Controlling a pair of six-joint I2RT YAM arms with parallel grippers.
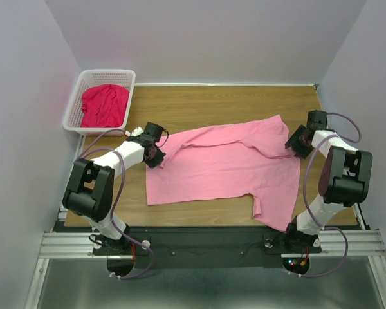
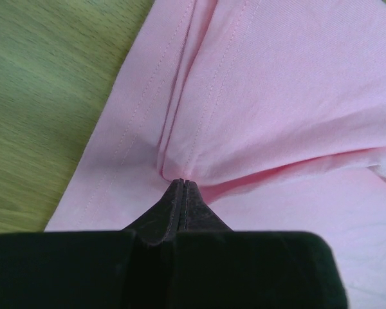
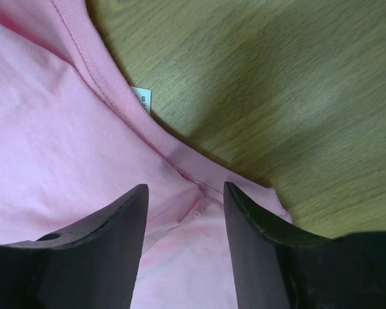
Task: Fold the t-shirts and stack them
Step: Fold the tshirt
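Two ends of the pink tee (image 1: 212, 167) are covered: your left fingers (image 2: 182, 193) pinch its left edge shut; your right fingers (image 1: 292, 143) stand open astride the collar (image 3: 116, 84) near the surface's (image 1: 199, 103) right edge. Its long axis runs left-right.

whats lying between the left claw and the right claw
The pink t-shirt spans the whole stretch, from the left claw shut on its edge to the open right claw at its collar; the top view shows it.
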